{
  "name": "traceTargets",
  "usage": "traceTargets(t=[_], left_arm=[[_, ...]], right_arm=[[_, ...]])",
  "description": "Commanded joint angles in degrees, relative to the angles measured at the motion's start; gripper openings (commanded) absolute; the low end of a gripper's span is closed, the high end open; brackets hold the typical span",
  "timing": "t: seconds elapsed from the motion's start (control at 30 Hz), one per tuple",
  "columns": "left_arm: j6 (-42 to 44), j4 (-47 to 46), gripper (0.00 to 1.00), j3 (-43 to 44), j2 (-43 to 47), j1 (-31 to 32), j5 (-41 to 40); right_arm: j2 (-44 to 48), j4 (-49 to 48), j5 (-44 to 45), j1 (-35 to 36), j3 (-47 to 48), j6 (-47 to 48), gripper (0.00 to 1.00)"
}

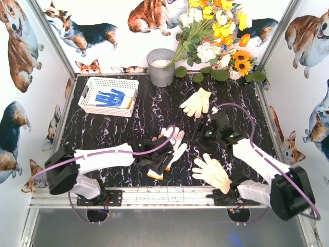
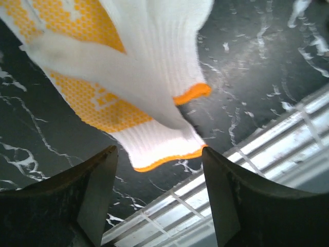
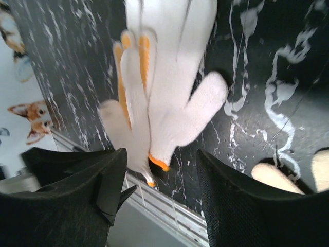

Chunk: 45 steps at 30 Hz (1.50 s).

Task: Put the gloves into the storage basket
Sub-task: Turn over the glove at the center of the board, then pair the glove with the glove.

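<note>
Two overlapping white gloves with orange cuffs lie at the table's middle front; one shows a yellow-dotted palm. My left gripper hovers over their cuff end, jaws open and empty, with the cuff just ahead. My right gripper is open and empty just right of the same gloves. A peach-tan glove lies front right and shows at the right wrist view's edge. A cream glove lies further back. The white lattice basket, back left, holds a blue-patterned glove.
A grey metal bucket stands at the back centre beside a bunch of flowers. A metal rail runs along the front edge, in front of both grippers. Printed walls close off the left, right and back.
</note>
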<state>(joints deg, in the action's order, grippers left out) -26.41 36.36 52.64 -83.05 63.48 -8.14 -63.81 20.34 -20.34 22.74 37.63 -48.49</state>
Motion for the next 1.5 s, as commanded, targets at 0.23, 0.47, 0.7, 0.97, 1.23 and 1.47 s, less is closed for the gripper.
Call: traceTargets(t=[0.23,0.47,0.7,0.97,1.23,1.47], left_arm=[[-11.3,-10.9,0.68,-8.1,16.5,-12.4,7.6],[-20.9,-24.3,0.62,-21.3,20.2,-25.9,19.5],[-23.9,-33.1,0.57,-26.7,16.2,-28.9,24.0],[-24.0,-39.3,0.41,-27.2,8.9,-31.0,25.4],[-24.0,-43.8,0.38,-27.7,2.9,-31.8,25.9],[-23.2,-44.4,0.36,-28.1,1.9,-32.4,22.5]], right_arm=[[-9.0,-12.3,-2.8,9.8,-0.7,-8.5,0.59],[-14.1,-13.8,-2.3,13.1,1.7,-9.1,0.6],[-19.8,-16.9,-2.6,16.0,2.5,-10.5,0.61],[-24.2,-19.1,-2.4,17.1,4.6,-10.1,0.53],[-27.3,-20.5,-0.8,17.1,6.6,-9.7,0.52],[-30.7,-21.9,0.4,16.8,7.4,-9.4,0.52]])
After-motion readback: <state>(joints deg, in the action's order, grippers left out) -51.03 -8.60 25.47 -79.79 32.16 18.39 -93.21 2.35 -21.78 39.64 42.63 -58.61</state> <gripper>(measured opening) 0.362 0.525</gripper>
